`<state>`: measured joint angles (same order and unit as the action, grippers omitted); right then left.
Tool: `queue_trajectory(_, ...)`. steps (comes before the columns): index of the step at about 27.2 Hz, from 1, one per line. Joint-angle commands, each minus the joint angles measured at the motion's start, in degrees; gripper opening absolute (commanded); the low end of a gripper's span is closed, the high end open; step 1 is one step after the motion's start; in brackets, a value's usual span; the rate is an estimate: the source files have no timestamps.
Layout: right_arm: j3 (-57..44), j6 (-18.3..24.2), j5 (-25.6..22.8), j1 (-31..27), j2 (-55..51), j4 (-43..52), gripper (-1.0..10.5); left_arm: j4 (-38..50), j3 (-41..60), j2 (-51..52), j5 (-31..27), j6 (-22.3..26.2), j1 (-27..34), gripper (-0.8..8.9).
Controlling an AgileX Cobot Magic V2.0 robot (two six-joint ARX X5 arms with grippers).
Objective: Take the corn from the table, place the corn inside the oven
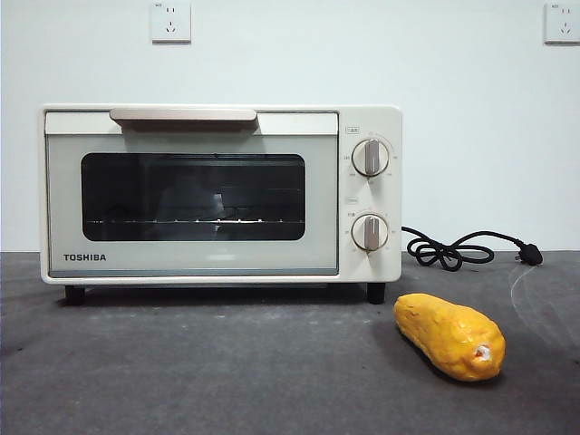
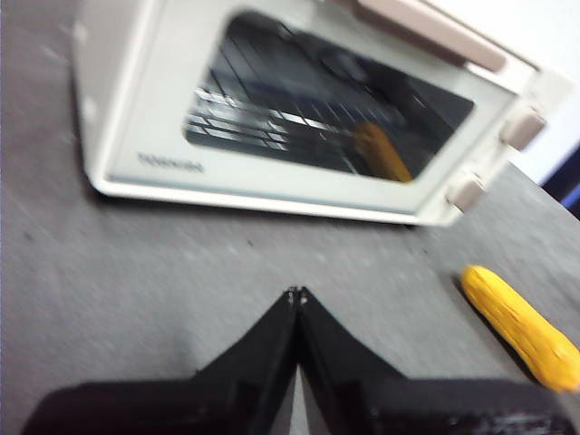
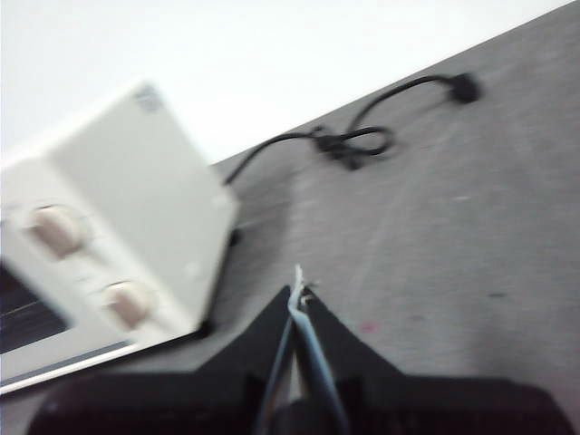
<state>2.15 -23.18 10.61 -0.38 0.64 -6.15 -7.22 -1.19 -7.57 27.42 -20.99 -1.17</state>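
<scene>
The corn (image 1: 450,335) lies on the dark grey table (image 1: 227,372) in front of the oven's right corner, its pale stub end toward the camera. The left wrist view shows the corn (image 2: 521,326) too, off to one side of my left gripper (image 2: 296,293), which is shut with nothing in it and hovers over bare table before the oven (image 2: 299,109). The cream-white Toshiba oven (image 1: 220,192) stands with its glass door closed. My right gripper (image 3: 298,292) is shut and empty, beside the oven's knob side (image 3: 109,236). Neither arm shows in the front view.
The oven's black cord and plug (image 1: 467,247) lie coiled on the table right of the oven, behind the corn; the right wrist view has the cord (image 3: 358,140) as well. A white wall with two sockets (image 1: 170,22) stands behind.
</scene>
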Motion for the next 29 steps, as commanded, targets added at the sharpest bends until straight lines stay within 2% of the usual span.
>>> queue_trajectory(1,1.51,-1.22,5.14,0.02,0.68,0.31,0.0,0.61,-1.62,-2.25,1.29,-0.39,0.04,-0.05)
queue_trajectory(7,4.61,-0.66,16.39,0.04,4.33,2.25,-0.1,0.63,-7.89,-10.14,1.60,1.14,-0.07,-0.05)
queue_trajectory(13,12.94,-0.61,28.39,0.04,12.28,1.66,0.0,-0.57,-21.29,-24.46,6.97,3.50,-2.69,-0.05)
queue_trajectory(15,16.44,-0.57,32.59,0.04,16.70,1.55,0.0,-3.23,-25.99,-29.16,7.13,5.70,-4.63,-0.05)
queue_trajectory(19,21.44,1.27,37.44,0.09,23.56,-0.42,0.0,-7.26,-31.34,-34.42,7.06,9.53,-7.37,-0.05)
queue_trajectory(21,24.72,4.44,38.69,0.46,27.26,-4.50,0.0,-9.94,-33.94,-36.72,6.88,10.86,-8.81,-0.05)
queue_trajectory(25,31.45,13.14,37.90,2.95,33.70,-15.26,0.0,-14.88,-38.05,-39.95,4.42,13.16,-11.28,-0.05)
queue_trajectory(26,33.75,15.52,36.59,4.31,36.00,-18.93,0.0,-16.17,-39.06,-40.59,3.37,14.01,-12.02,-0.05)
queue_trajectory(29,38.45,19.10,31.91,7.89,40.52,-25.70,0.0,-18.75,-41.33,-41.70,0.59,14.29,-13.79,-0.05)
